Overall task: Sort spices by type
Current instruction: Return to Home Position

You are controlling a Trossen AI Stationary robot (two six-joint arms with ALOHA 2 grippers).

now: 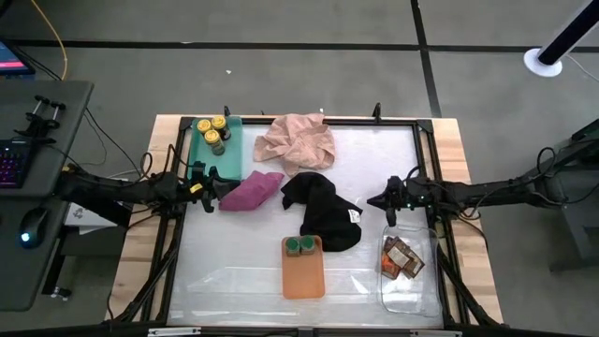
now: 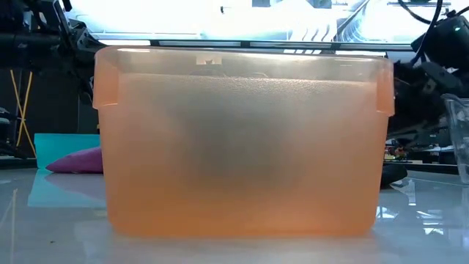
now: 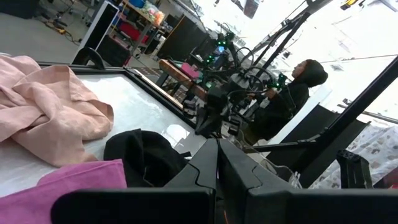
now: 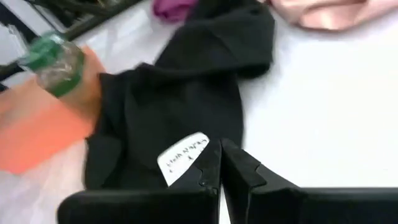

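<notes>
Spices: yellow-lid jars in green tray, well left of black cloth; green-lid jars in orange tray, just beside cloth; packets in clear tray, right of cloth. Left gripper and right gripper either side of cloth, both clenched, empty. Retract level, clear of cloth folds.

place: robotics lab | evidence: desk with keyboard, mouse; another arm rig; seated person

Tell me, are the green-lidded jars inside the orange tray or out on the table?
Inside. From above, both green-lidded jars stand at one end of the orange tray, within its walls.
</notes>
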